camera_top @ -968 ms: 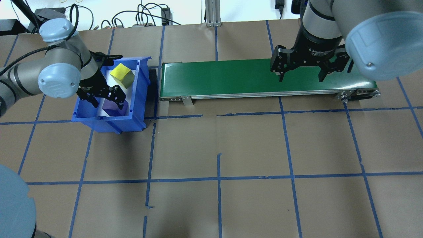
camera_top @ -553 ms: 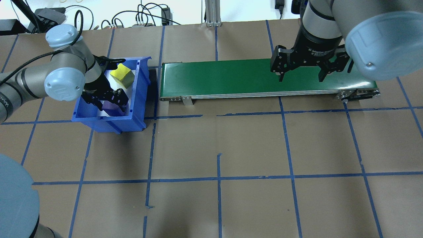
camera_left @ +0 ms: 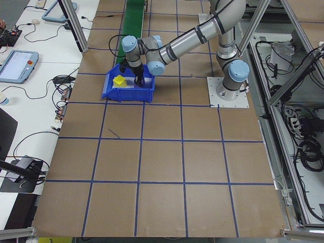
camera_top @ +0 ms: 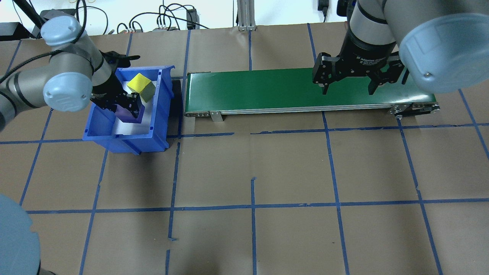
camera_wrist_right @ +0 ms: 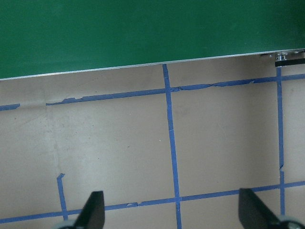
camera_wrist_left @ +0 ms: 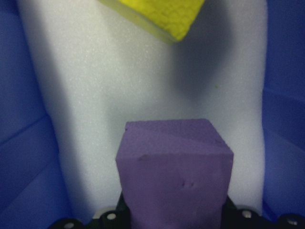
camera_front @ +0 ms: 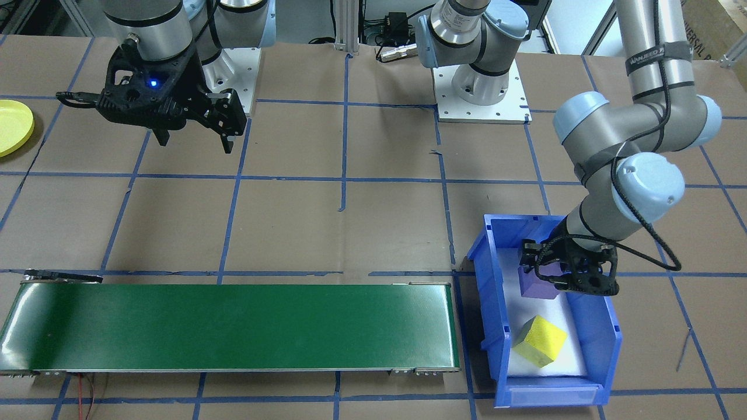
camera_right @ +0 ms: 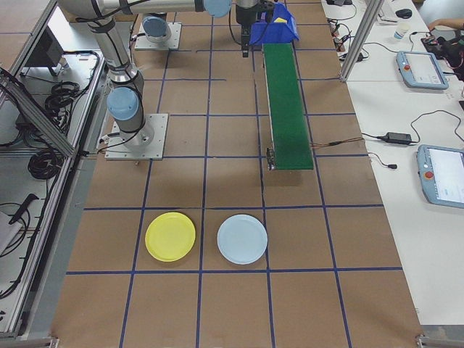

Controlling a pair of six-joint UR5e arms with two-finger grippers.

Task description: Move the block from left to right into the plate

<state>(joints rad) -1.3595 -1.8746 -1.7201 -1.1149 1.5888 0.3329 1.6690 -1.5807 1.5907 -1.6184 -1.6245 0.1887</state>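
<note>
A purple block (camera_top: 130,114) sits low in the blue bin (camera_top: 159,110) on the left, with my left gripper (camera_top: 126,109) shut on it. The left wrist view shows the purple block (camera_wrist_left: 174,167) between the fingers over the bin's white floor. A yellow block (camera_top: 140,87) lies loose farther back in the bin. My right gripper (camera_top: 347,91) hangs open and empty over the paper in front of the green conveyor (camera_top: 259,89). The yellow plate (camera_right: 170,237) lies on the paper far to the right, well beyond the conveyor's end.
A pale blue plate (camera_right: 242,238) lies beside the yellow one. The conveyor (camera_front: 233,326) runs from next to the bin (camera_front: 489,303) toward the right arm. Brown paper with a blue tape grid covers the table. Cables lie along the far edge.
My left gripper has closed on the purple block and shifted with it toward the back of the bin. The right arm has not moved.
</note>
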